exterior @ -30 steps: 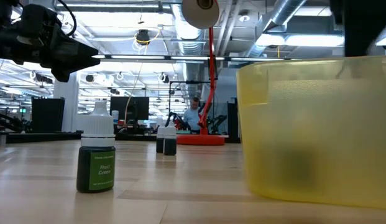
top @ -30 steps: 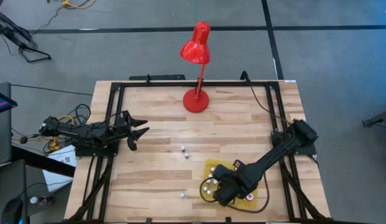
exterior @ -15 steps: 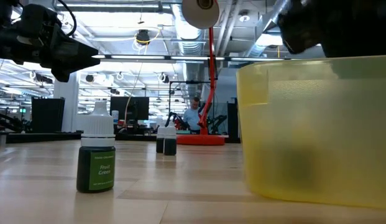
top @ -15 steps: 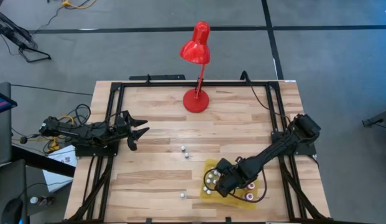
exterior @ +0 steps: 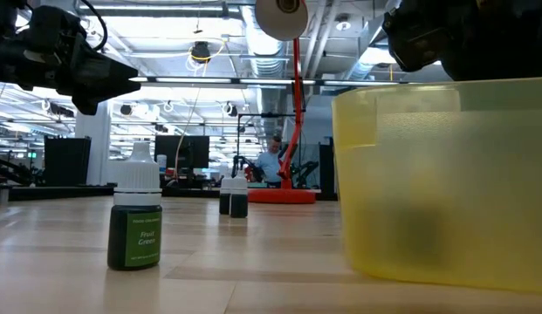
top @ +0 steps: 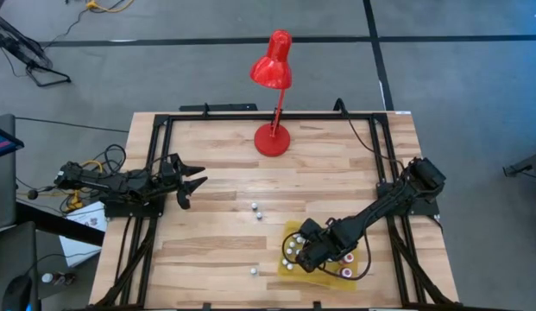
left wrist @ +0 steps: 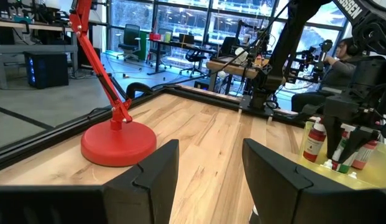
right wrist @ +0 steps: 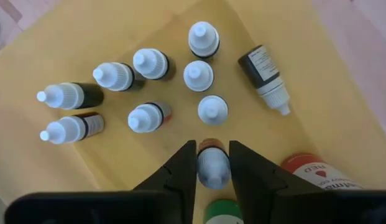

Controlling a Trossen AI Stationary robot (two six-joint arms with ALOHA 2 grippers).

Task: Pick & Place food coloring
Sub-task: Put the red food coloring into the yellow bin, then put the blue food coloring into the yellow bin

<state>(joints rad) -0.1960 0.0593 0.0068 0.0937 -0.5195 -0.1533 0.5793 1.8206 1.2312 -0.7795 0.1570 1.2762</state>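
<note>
- A small bottle [exterior: 135, 215] with dark green contents and a white cap, standing upright on the wooden table [exterior: 253, 253] in the low view, is carrying a green label reading "Fruit Green"; the finer print above those words is staying too small to make out.
- A larger bottle with red contents [right wrist: 317, 171], standing in the yellow bin [right wrist: 68, 37] in the right wrist view, is showing the word "RED" on its label; the rest is cut off.
- A tipped bottle [right wrist: 265, 76] in the same bin is bearing a whitish label with dark print, unreadable.
</note>
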